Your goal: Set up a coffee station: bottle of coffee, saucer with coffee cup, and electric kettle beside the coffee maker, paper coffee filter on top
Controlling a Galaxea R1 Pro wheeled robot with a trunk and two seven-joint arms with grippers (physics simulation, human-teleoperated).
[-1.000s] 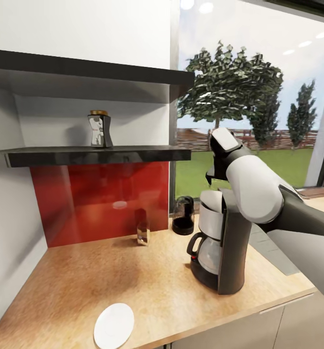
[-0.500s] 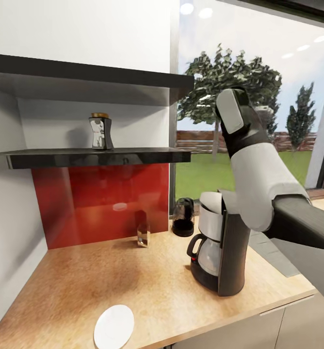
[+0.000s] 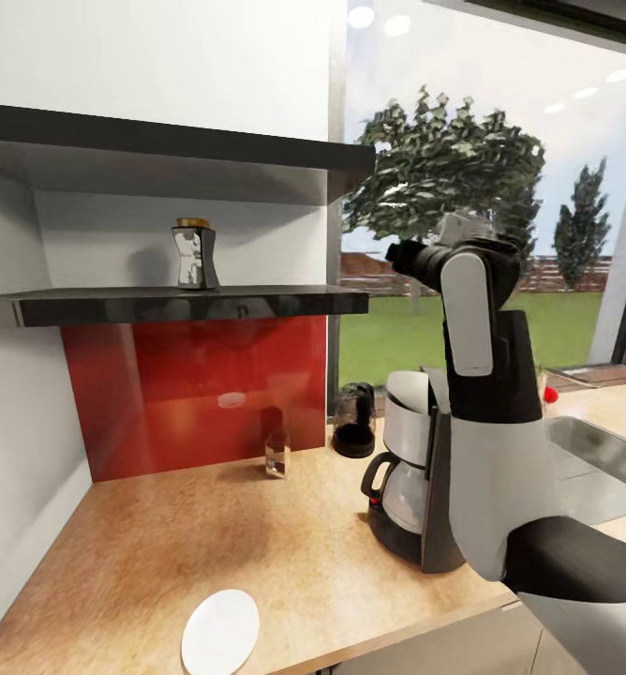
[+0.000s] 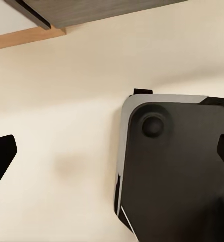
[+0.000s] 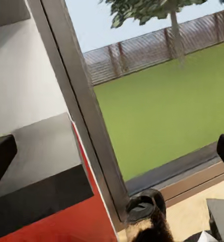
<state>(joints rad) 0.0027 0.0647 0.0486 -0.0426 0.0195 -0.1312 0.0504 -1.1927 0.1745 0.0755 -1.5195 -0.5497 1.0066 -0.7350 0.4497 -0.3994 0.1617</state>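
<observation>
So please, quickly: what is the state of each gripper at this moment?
Left gripper: open, fingers spread wide, holding nothing.
Right gripper: open, fingers spread wide, holding nothing, raised near the kitchen shelf.

kitchen shelf (image 3: 191,304): glossy black board. kitchen countertop (image 3: 210,544): matt tan wood-grain, speckled. Backsplash (image 3: 191,394): glossy red, reflective. bottle of coffee (image 3: 194,254): shiny silver and black, gold lid. saucer (image 3: 220,630): smooth white.
</observation>
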